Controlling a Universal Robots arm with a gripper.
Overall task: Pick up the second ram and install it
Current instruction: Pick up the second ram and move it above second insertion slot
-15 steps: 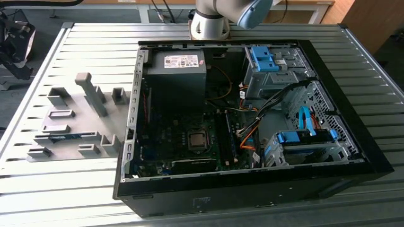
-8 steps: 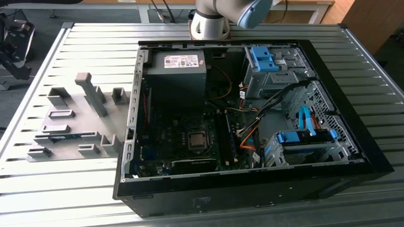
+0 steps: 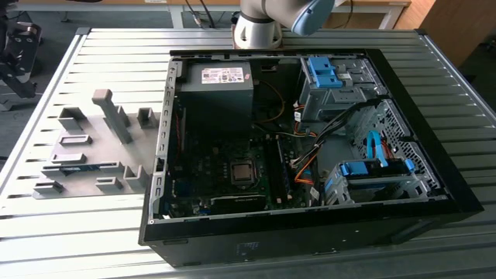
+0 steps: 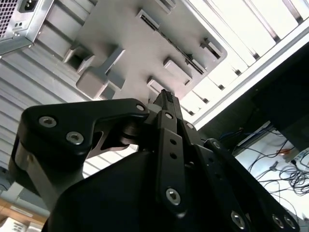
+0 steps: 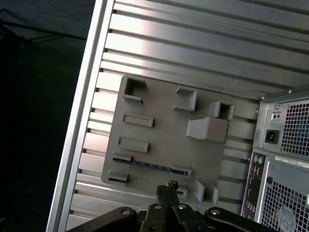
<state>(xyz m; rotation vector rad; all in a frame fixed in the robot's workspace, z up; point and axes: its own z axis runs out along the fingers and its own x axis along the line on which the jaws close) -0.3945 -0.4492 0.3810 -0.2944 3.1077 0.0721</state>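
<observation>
The second ram lies between two grey holder blocks on the grey plate. In the exterior view this plate is at about 9 o'clock from the open computer case. The gripper hovers over the plate near the ram without touching it, its jaws closed on nothing

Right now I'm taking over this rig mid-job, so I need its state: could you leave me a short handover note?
Tool: shut, empty, above the grey holder plate, not touching it.
Second ram: lying in its slot on that plate, on the exterior view's left of the open computer case.
Done: nothing on this ram shows.
Left: picking it up and installing it in the case.
</observation>
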